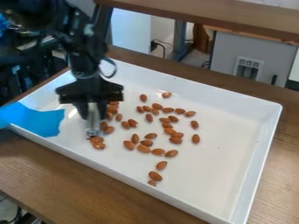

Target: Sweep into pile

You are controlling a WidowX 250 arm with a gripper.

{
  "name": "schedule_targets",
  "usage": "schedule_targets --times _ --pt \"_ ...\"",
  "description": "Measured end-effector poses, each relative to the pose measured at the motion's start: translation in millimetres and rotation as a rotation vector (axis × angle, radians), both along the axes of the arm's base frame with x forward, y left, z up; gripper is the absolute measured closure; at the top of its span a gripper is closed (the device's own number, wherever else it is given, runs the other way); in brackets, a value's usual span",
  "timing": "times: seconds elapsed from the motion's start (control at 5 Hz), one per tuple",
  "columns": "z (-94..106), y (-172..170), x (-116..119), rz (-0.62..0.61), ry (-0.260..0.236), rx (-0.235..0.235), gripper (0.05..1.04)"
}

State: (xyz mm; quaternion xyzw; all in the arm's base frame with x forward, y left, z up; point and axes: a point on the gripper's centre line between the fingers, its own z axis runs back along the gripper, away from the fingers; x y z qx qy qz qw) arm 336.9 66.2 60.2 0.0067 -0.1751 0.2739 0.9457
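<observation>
So my tool (92, 119) has some grey thing (92, 127) gripped over the white tray (216, 183), almonds (98, 145) right by its lower end, more scattered mid-tray. Blue tape (43, 120) laps the rim, wooden surface (58, 170) underneath.

Bright, soft light fell on the white tray (222, 175), and small highlights glinted on the almonds (144, 149), whose shadows were faint. The black arm (85, 59) looked very dark against the tray. Where the light came from could not be told.
</observation>
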Motion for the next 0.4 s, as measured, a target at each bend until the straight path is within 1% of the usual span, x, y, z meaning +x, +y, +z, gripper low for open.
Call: schedule_targets --times 0.2,0.4 --pt "-0.8 -21.2 5.8 -0.003 0.009 -0.021 0.713" --pt "-0.6 -38.7 9.6 -0.006 -0.003 -0.029 0.713"
